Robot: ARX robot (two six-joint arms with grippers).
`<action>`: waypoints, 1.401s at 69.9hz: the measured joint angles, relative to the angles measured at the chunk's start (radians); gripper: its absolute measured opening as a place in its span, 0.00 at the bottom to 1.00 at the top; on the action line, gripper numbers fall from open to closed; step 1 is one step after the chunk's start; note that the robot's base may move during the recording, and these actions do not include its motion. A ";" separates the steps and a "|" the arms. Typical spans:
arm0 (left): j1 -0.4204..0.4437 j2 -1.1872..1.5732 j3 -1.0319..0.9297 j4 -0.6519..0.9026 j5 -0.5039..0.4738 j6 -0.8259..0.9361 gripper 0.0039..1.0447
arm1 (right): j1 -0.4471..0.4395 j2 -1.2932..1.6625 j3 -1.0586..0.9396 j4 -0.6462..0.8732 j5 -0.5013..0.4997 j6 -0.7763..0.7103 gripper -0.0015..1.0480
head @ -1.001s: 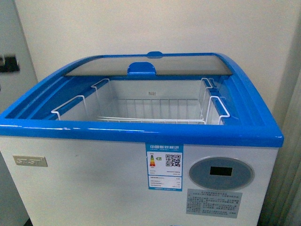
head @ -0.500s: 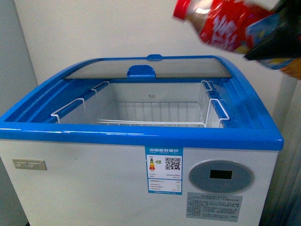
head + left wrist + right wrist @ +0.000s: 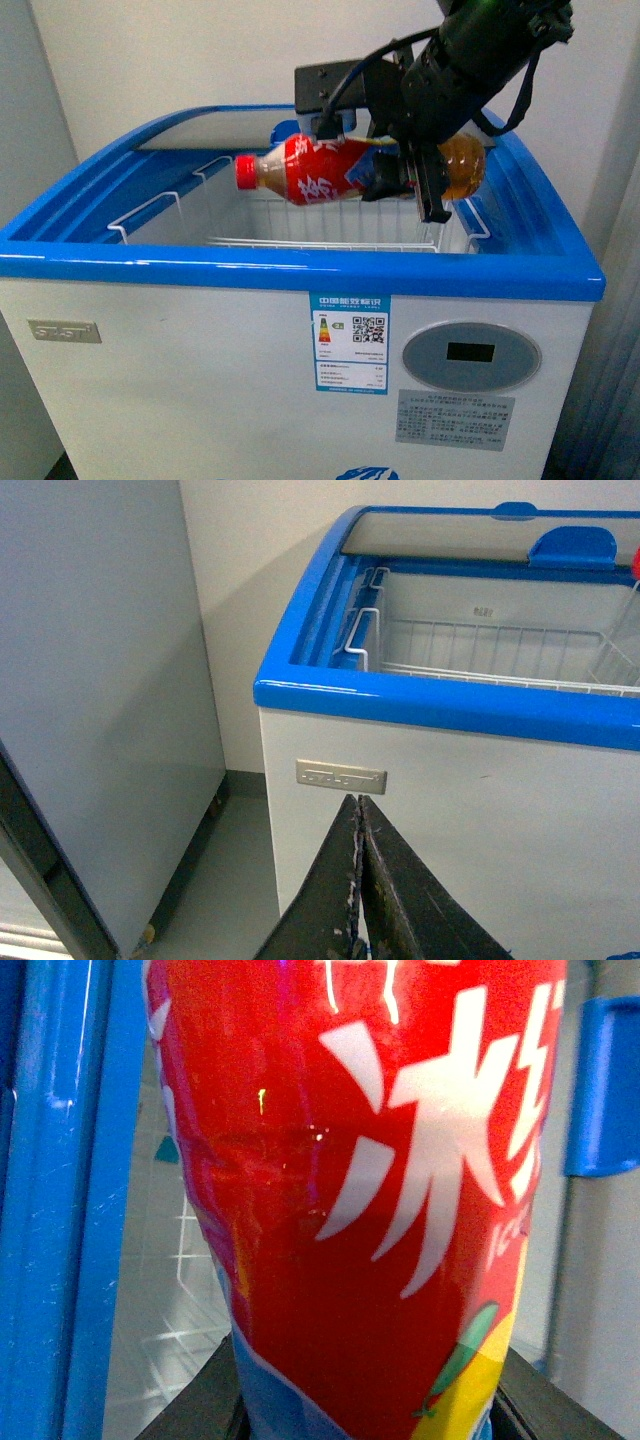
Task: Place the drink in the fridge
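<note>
Your right gripper (image 3: 400, 178) is clamped around the red-labelled plastic bottle of amber drink (image 3: 315, 172). The bottle lies sideways over the white wire basket (image 3: 150, 212) of the blue-rimmed white chest freezer (image 3: 300, 272), toward its back-right corner, with its red cap pointing left. Your left gripper (image 3: 358, 880) hangs outside near the front-left corner, fingers pressed together.

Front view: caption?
Right arm, jaws shut on the drink, holds it sideways over the wire basket in the open fridge.

Bright, even light; small glare on the drink (image 3: 350, 1210).
</note>
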 joint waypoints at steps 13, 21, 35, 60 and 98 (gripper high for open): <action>0.000 -0.056 -0.052 0.006 0.000 0.000 0.02 | -0.010 0.091 0.041 -0.002 0.013 0.007 0.36; 0.000 -0.114 -0.069 -0.049 0.000 0.000 0.02 | -0.016 0.118 0.085 -0.005 0.011 0.010 0.36; 0.000 -0.234 -0.069 -0.156 0.000 0.000 0.02 | -0.019 0.231 0.203 -0.002 0.044 0.016 0.36; 0.000 -0.407 -0.069 -0.315 0.000 0.000 0.02 | -0.020 0.359 0.256 0.142 0.143 0.015 0.35; 0.000 -0.591 -0.069 -0.497 0.000 0.000 0.02 | 0.003 0.356 -0.003 0.452 0.183 -0.008 0.43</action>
